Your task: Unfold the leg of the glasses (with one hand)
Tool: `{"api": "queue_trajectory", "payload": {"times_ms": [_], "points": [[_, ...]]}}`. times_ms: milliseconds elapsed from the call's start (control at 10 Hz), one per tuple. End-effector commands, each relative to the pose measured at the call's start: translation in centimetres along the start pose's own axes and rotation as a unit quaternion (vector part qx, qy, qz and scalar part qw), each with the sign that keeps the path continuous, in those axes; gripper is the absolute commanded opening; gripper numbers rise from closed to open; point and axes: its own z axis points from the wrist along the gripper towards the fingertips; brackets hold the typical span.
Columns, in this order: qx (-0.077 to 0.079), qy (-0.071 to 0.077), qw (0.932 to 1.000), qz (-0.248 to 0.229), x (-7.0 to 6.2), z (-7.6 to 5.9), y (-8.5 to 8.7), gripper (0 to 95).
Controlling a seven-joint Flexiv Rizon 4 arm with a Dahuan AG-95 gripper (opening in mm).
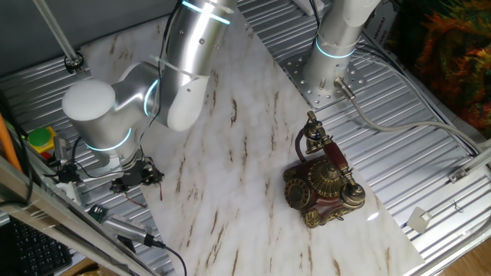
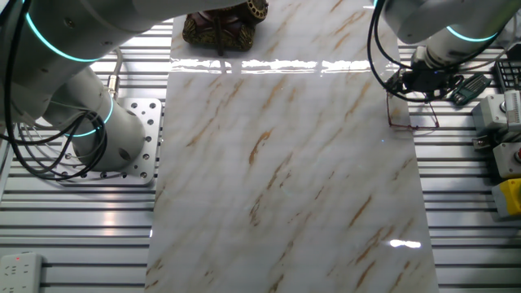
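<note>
Marble-look sheet [image 2: 285,163], white w/ brown streaks, lies over a ribbed metal table [image 1: 430,161]; same sheet runs diagonally in one fixed view.

Glasses [image 2: 411,118] show best in the other fixed view: thin reddish wire frame at the sheet's right edge, partly on the marble, partly over the ribbed metal, lenses barely visible. In one fixed view that spot is under the arm & only thin reddish parts of the frame show.

Gripper [image 2: 423,81] is black, hangs right above/behind the glasses at the sheet's edge. In one fixed view the gripper [image 1: 134,175] sits low at the left border of the sheet, below the wrist w/ cyan ring. Jaws: can't tell how far apart in either view, too small & dark; can't tell if they touch the frame or hold anything.

Antique phone [image 1: 322,180], brass & dark red, stands whole on the sheet in one fixed view, near the right border, well apart from the gripper. Other fixed view shows only its bottom part [image 2: 224,24] at the top edge, cut off.

2nd arm base [image 1: 337,46] w/ cyan ring is bolted to a plate beside the sheet; the other view shows it at left [image 2: 98,130] w/ cables.

Yellow box w/ red & green buttons [image 1: 40,142] sits left of the arm. No readable text or brand anywhere.

Room: middle & lower part of the sheet is bare, wide open; the glasses' side is tight, w/ grey boxes [image 2: 501,114] & cabling just past the edge.
</note>
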Motion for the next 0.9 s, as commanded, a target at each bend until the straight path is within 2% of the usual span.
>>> {"api": "queue_trajectory", "payload": {"times_ms": [100, 400, 700, 800, 900], "points": [[-0.001, 0.014, 0.9995, 0.030, -0.1, -0.5, 0.2, 76.0], [0.001, 0.025, 0.9970, 0.073, -0.1, -2.1, 0.6, 76.0], [0.002, 0.024, 0.9902, 0.137, 0.6, -3.8, 0.6, 76.0], [-0.001, 0.045, 0.9720, 0.230, 1.2, -6.0, 1.2, 76.0], [0.003, 0.052, 0.9613, 0.271, 1.7, -7.1, 1.8, 57.0]]}}
